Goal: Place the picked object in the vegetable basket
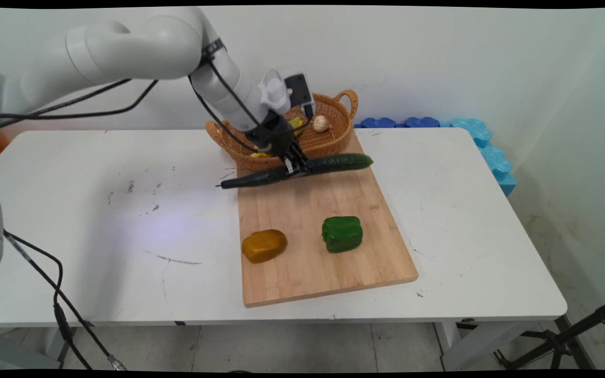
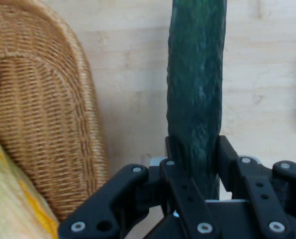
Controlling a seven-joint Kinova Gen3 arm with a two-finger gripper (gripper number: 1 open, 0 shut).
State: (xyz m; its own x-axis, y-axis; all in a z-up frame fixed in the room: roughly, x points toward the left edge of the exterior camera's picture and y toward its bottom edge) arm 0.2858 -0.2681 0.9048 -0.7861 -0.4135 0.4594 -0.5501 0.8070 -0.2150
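Two fingers of the pincer are clamped on a long dark green cucumber, gripped near its middle, so it's held pretty much level just above the far end of the wooden cutting board. In the hand view the cucumber is seen running straight out from between the closed fingers, with bare board behind it. A wicker basket is parked right behind the pincer, with a garlic bulb and something yellow inside; its woven wall is seen just beside the grip. Well in front of the pincer, on the near half of the board, a green pepper and a brownish-yellow lump are laid side by side, apart from each other.
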